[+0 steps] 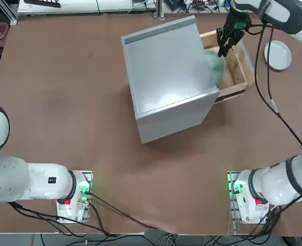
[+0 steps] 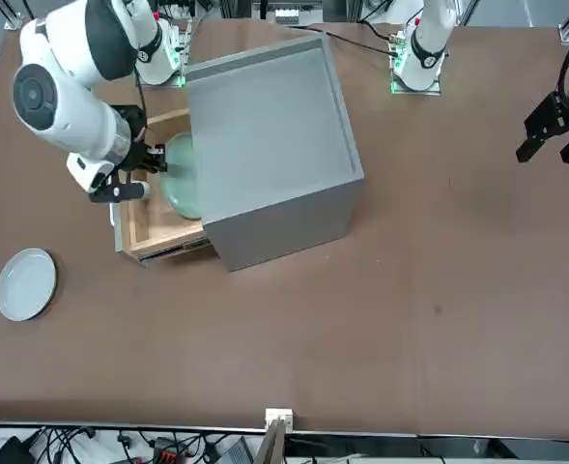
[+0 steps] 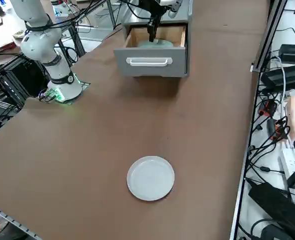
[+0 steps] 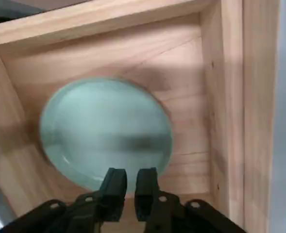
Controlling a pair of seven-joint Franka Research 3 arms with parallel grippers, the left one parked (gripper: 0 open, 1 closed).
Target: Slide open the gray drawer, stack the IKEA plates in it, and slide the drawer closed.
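Drawer (image 3: pixel 129 70) is out, and the green plate (image 4: pixel 104 126) lies inside it, just below the hand (image 4: pixel 131 174)! It's flat on the wooden floor, short of the drawer's walls as the wrist view has it. The hand's fingers stand a narrow way apart, nothing between them; whether a tip brushes the plate's edge, I cannot tell.

Over to the hand's right, outside the drawer, sits the white plate (image 3: pixel 151 177), alone on the worktop (image 1: pixel 89 128). That one looks like the next call! To the hand's left rises the cabinet (image 1: pixel 166 66), its top edge close beside.

Here's the danger: swing away before lifting clear, and the fingers could hook a drawer wall and drag the drawer askew, or nudge the green plate off its spot. The white one lies low, so a poor pinch on its rim might send it skating. Set it down off-centre and it could perch tilted on the green rim, then slip or catch the cabinet as the drawer shuts.
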